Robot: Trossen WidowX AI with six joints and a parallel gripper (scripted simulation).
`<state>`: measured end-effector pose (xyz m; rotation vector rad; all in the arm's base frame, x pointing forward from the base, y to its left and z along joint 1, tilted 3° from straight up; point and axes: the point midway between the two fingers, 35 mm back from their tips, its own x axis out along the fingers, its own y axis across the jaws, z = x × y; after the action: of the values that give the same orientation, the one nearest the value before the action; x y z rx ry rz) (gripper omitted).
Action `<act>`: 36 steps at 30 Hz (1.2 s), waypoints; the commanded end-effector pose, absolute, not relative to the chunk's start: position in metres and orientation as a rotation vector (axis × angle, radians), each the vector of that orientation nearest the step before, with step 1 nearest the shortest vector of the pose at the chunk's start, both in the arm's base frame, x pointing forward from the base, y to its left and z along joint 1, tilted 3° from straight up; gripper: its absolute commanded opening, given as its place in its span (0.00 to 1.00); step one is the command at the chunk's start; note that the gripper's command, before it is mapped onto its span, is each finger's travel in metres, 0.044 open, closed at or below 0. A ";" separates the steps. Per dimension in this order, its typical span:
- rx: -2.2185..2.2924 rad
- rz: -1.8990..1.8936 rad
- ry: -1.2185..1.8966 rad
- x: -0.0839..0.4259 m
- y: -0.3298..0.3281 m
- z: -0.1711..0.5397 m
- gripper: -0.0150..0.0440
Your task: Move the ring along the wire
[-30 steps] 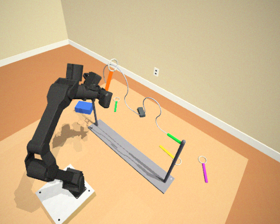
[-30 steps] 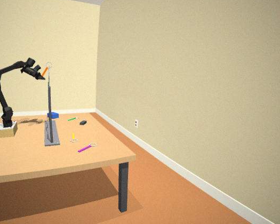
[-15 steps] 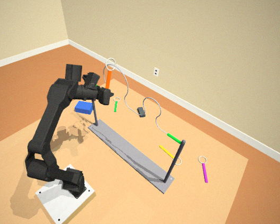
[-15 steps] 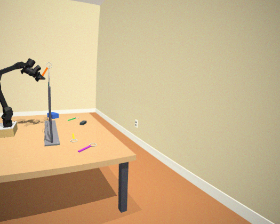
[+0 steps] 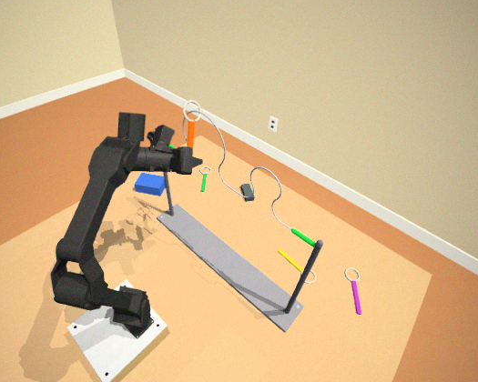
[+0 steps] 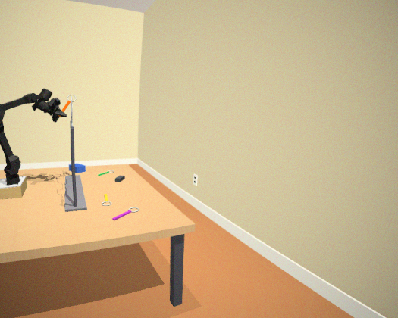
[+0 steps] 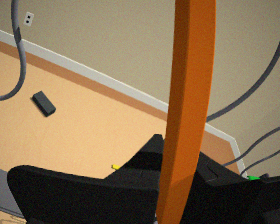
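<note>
The white ring (image 5: 191, 101) (image 6: 75, 98) is around the top of the tall grey wire hump (image 5: 224, 147) near the far post (image 5: 167, 193); the wire crosses inside it. Whether they touch is too small to tell. Its orange handle (image 5: 191, 134) (image 6: 66, 106) (image 7: 190, 100) slants down to my gripper (image 5: 198, 161) (image 6: 64, 114) (image 7: 163, 142), which is shut on it, on the arm's side of the wire. The far green part (image 5: 171, 146) (image 7: 254, 178) is mostly hidden by the arm in the top view. The other green part (image 5: 304, 238) adjoins the near post (image 5: 303, 276) (image 6: 73, 168).
Below the wire is the grey base plate (image 5: 229, 256). Loose rings with green (image 5: 203, 183), yellow (image 5: 289, 260) and magenta (image 5: 356, 296) handles lie on the table, with a blue box (image 5: 150, 184) and a dark block (image 5: 247, 192) (image 7: 44, 104). A lower wire hump (image 5: 280, 188) stands nearer the near post.
</note>
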<state>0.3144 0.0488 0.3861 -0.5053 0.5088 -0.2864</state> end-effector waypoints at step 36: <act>-0.997 -0.388 0.456 0.314 0.037 0.397 0.00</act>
<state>0.3155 0.0391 0.3944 -0.9538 0.4632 -0.3753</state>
